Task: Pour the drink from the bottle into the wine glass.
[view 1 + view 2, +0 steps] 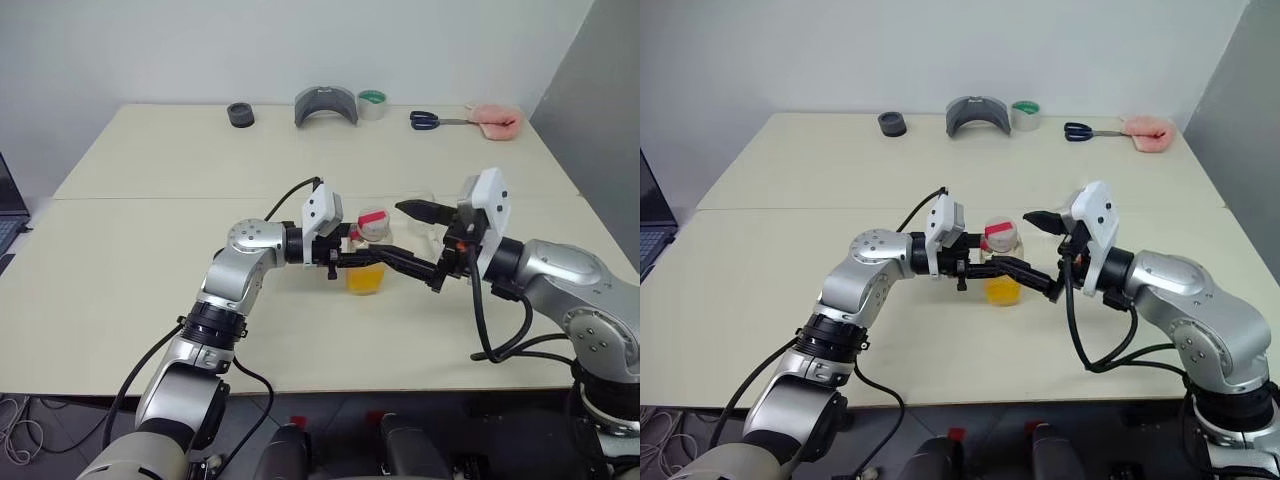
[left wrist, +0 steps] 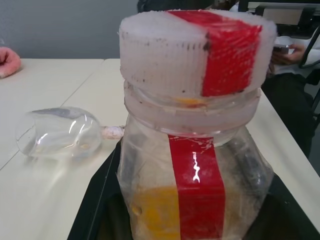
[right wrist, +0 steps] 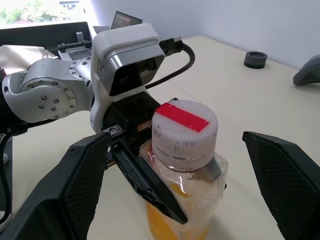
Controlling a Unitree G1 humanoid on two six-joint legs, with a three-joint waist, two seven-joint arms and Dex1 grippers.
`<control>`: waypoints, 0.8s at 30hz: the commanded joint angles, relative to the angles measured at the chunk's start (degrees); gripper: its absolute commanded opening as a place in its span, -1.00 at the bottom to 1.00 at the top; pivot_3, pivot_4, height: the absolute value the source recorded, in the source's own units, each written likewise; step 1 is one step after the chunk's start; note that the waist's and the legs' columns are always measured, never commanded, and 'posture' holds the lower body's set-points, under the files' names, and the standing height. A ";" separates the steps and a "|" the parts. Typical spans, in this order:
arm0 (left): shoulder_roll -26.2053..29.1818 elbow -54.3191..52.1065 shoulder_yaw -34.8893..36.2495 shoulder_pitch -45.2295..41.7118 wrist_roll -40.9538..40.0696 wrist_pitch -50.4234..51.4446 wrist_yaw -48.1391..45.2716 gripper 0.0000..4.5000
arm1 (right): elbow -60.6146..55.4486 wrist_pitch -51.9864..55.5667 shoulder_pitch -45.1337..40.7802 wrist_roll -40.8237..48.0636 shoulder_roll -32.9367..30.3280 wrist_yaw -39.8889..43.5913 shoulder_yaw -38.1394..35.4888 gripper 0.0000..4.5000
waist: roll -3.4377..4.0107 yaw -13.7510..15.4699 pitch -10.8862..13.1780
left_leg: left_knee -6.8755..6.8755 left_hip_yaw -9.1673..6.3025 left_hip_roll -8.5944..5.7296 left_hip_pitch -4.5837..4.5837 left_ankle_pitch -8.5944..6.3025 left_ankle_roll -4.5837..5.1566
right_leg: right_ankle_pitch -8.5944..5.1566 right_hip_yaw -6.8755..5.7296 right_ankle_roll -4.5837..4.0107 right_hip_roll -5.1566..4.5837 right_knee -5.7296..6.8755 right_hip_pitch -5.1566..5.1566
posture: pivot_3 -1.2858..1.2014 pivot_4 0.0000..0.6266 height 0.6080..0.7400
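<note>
From the head views, the left tool (image 1: 385, 258) is clamping the bottle (image 1: 367, 262) upright on the desk (image 1: 150, 230), reaching level across.

The left wrist view is adding the wine glass (image 2: 59, 132), lying sideways beyond the bottle.

The right wrist view is showing the right tool (image 3: 182, 177), fingers spread wide, flanking the capped bottle.

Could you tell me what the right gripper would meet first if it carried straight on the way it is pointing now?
Most likely the cap of the bottle, which stands between the right gripper's open jaws; depth is uncertain.
</note>
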 commanded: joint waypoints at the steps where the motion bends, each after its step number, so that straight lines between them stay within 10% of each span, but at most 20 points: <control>1: -0.01 -2.54 0.53 -0.30 -1.16 -0.23 -0.47 -0.19 | 0.81 -1.07 -1.90 -0.21 1.12 -0.06 0.36 1.00 | 0.00 -0.05 0.00 | 0.00 0.01 0.00 0.01 0.00 0.00 | 0.00 0.01 0.00 0.00 0.00 0.00 | 0.03 -0.52 1.00; 15: 0.02 -2.69 0.28 0.15 -0.88 -0.61 -0.44 -0.19 | 5.77 -4.66 -4.28 -3.62 3.46 1.55 2.96 1.00 | 0.00 -0.07 0.00 | 0.00 -0.01 0.00 0.00 0.00 0.00 | 0.00 -0.01 0.00 0.00 0.00 0.00 | 0.03 -0.52 1.00; 24: 0.06 -3.20 0.21 0.67 -0.87 -0.45 -0.30 -0.19 | 5.51 -8.20 -3.74 -8.11 3.27 2.67 5.36 -0.16 | 0.00 -0.07 0.00 | 0.00 -0.01 0.00 0.00 0.00 0.00 | 0.00 0.00 0.00 0.00 0.01 0.00 | 0.03 -0.52 1.00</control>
